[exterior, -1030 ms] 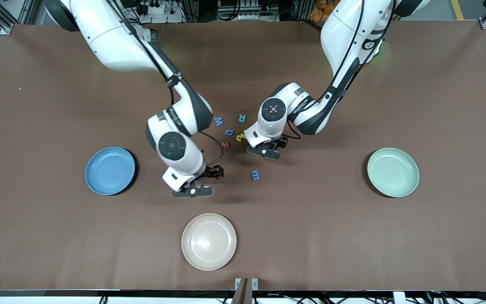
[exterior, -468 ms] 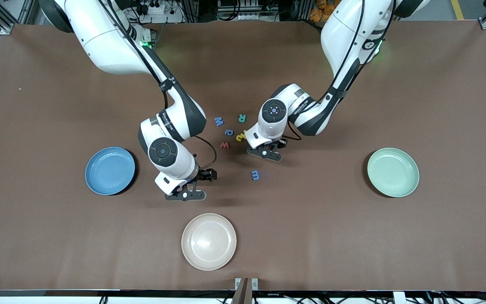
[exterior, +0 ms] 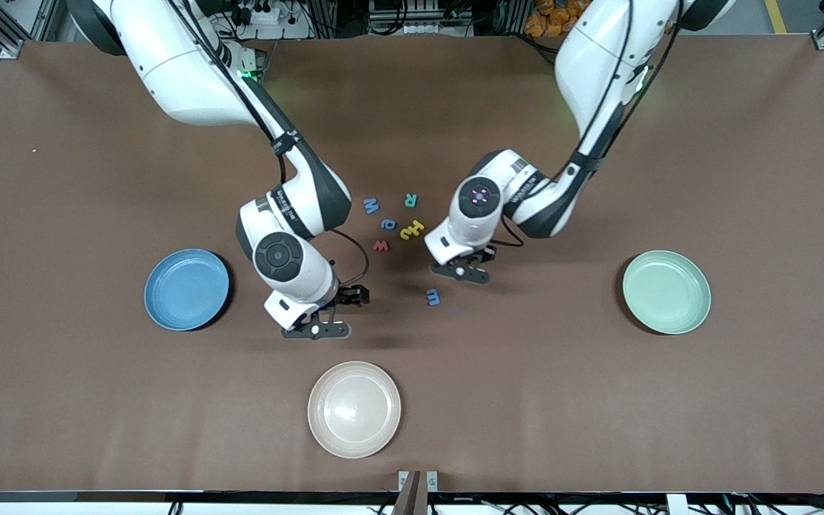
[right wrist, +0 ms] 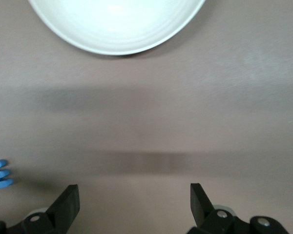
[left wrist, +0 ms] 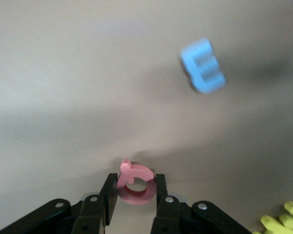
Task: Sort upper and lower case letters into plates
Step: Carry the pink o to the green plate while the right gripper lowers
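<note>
A: From the front we see the left tool (exterior: 460,272) over the tabletop (exterior: 598,400) near the blue m (exterior: 433,296); the right tool (exterior: 315,330) hangs between blue plate (exterior: 187,289) and cream plate (exterior: 354,408).

B: In our left wrist view, its fingers (left wrist: 109,192) pinch a pink letter (left wrist: 135,183). In our right wrist view, the fingers (right wrist: 67,204) are spread wide, nothing between.

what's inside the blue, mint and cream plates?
Nothing: blue plate, mint plate and cream plate all show bare insides. No plate is covered by an arm.
</note>
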`<state>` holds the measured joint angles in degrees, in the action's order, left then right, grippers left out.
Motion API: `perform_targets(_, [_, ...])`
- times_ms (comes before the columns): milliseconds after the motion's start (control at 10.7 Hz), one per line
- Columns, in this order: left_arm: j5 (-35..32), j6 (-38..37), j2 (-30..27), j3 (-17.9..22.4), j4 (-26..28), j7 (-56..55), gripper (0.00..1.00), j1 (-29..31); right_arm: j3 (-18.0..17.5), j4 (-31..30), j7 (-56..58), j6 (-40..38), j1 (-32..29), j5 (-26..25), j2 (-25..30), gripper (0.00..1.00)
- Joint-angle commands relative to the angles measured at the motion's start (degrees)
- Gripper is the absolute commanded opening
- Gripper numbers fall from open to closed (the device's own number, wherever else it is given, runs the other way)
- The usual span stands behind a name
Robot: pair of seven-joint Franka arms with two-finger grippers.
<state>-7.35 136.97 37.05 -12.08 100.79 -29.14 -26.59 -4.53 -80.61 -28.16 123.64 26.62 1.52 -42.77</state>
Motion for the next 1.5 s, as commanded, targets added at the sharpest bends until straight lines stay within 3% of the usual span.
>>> perform_targets(0, [-1.53,-1.61,-5.57,-0.4,0.99,1.71,0.0,4.69,-0.21,1.07,-3.9,1.78,3.16,-0.29,-0.74,1.0])
perform_targets(375, [-1.53,-8.01,-10.67,-0.31,0.99,9.6,0.0,13.65,-0.12,2.99,-8.13,5.72,7.55,-0.64,-2.48,1.0])
perform_targets(655, [-1.53,-11.54,-12.87,-0.4,0.99,15.06,0.0,21.03,1.8,12.13,-12.62,5.13,12.03,-0.9,-8.72,1.0])
perform_targets(936, [-1.53,-12.6,-13.06,-0.4,1.07,22.25,0.0,27.88,4.7,17.58,-15.61,5.83,16.08,-0.9,-14.26,1.0])
perform_targets(1404, [-2.94,-12.52,-9.64,-0.49,1.16,33.18,0.0,37.48,4.97,22.42,-17.46,5.91,16.79,-0.81,-19.18,1.0])
